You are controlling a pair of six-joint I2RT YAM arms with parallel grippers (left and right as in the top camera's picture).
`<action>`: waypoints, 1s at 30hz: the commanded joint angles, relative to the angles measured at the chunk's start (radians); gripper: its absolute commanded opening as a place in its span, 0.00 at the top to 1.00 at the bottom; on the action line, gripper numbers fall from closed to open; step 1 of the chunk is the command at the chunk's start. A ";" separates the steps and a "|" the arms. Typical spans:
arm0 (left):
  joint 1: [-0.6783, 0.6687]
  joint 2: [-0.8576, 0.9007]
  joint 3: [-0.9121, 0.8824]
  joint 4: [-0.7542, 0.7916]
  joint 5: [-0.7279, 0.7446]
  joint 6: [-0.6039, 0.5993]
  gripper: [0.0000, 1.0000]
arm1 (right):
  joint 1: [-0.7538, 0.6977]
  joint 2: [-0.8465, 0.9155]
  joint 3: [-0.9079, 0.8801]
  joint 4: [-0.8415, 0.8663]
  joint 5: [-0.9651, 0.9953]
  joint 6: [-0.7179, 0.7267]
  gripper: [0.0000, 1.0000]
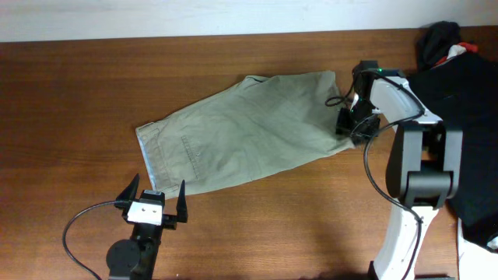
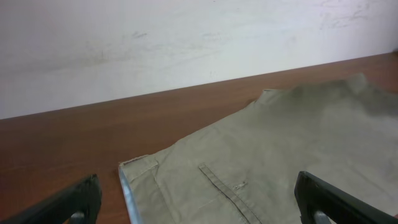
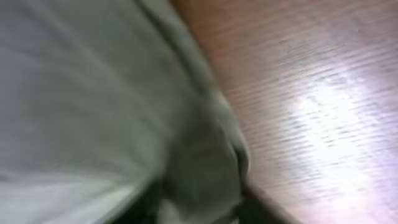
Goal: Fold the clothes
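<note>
The khaki shorts [image 1: 249,128] lie flat and slanted across the middle of the wooden table, with the waistband at the lower left and the leg hem at the upper right. My left gripper [image 1: 158,188] is open and empty, just in front of the waistband corner. The left wrist view shows its fingers [image 2: 205,208] spread apart, with the shorts [image 2: 280,155], their pocket seam and button between and beyond them. My right gripper [image 1: 352,128] sits at the right hem. In the blurred right wrist view, cloth [image 3: 81,93] bunches at the jaws [image 3: 199,199], which are closing on it.
A black garment [image 1: 467,101] with a bit of red lies at the far right under and behind the right arm's white base [image 1: 412,210]. A black cable [image 1: 78,225] loops beside the left arm. A white wall [image 2: 186,37] runs along the table's back edge.
</note>
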 commanded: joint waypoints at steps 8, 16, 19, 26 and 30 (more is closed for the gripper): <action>-0.005 -0.005 -0.007 0.001 -0.002 0.012 0.01 | -0.014 -0.077 -0.038 0.130 -0.314 0.030 0.96; -0.004 -0.005 -0.006 0.146 -0.010 0.012 0.01 | -0.028 -0.315 -0.038 0.132 -0.256 0.044 0.96; -0.004 -0.005 -0.006 0.206 0.333 0.011 0.01 | -0.028 -0.318 -0.038 0.149 -0.240 0.047 0.96; -0.004 0.068 -0.003 0.019 0.454 -0.088 0.01 | -0.028 -0.318 -0.038 0.222 -0.182 0.047 0.96; -0.004 0.386 0.134 0.005 0.454 -0.124 0.01 | -0.039 -0.318 -0.038 0.225 -0.182 0.069 0.96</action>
